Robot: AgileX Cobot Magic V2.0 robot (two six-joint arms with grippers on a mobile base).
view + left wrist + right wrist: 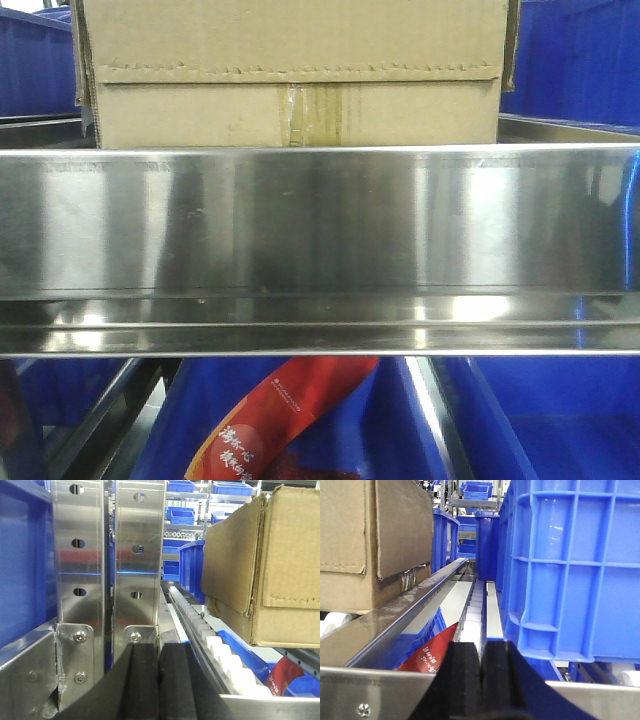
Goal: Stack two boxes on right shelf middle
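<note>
A brown cardboard box (290, 45) with a serrated flap edge and a central tape strip stands on the shiny steel shelf (320, 220), just behind its broad front lip. Its top is cut off, so I cannot tell whether another box sits on it. In the left wrist view the box (235, 560) is up to the right of my left gripper (159, 650), whose black pads are shut on nothing. In the right wrist view the box (345, 530) is up to the left of my right gripper (482, 647), also shut and empty. Neither gripper touches the box.
A large blue plastic bin (570, 565) stands close on the right. Steel rack uprights (80, 555) rise close on the left. White roller tracks (220, 652) run back under the shelf. A red packet (280, 415) lies in a blue bin (560, 420) below the lip.
</note>
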